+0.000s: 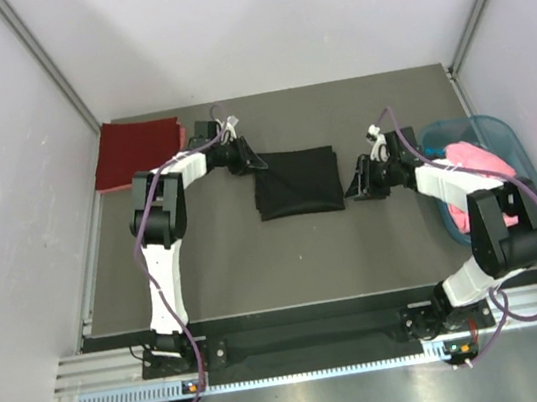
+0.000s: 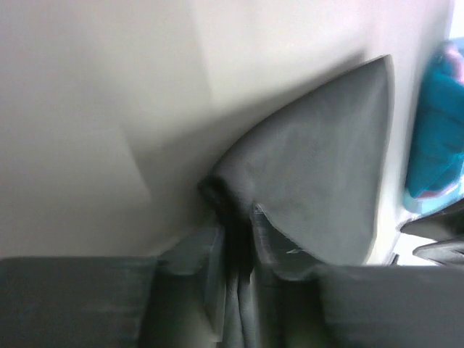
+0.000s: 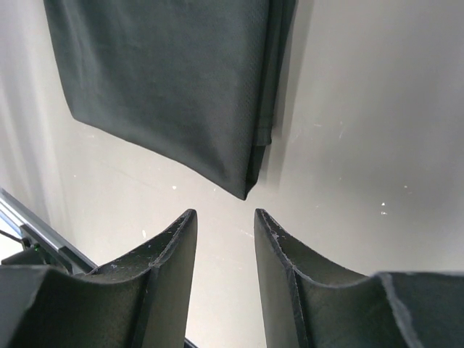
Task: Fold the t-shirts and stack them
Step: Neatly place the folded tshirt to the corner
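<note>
From above, you have the black shirt (image 1: 296, 182) lying as a folded rectangle mid-counter (image 1: 258, 263). The red shirt (image 1: 140, 151) is folded at 10 o'clock. The basket (image 1: 517, 139) stands at 3 o'clock with the pink shirt (image 1: 479, 157) crumpled inside. Your left pincer (image 1: 255, 163) sits at the black shirt's 10 o'clock corner, and your right pincer (image 1: 358, 188) is just off its 4 o'clock corner.

In the left wrist view, the jaws are clamped on a bunched corner of the black shirt, with the rest of the cloth spreading away toward 1 o'clock. The view is blurred, so you cannot judge how deep the bite goes.

In the right wrist view, the jaws stand apart with nothing between them. The shirt's layered corner lies just beyond the tips at 12 o'clock, not touching them.

By my reading, you are roughly midway. The red shirt looks finished. The black one looks folded but is not yet stacked on the red. The pink one has not been started, and anything beneath it in the basket is hidden.
</note>
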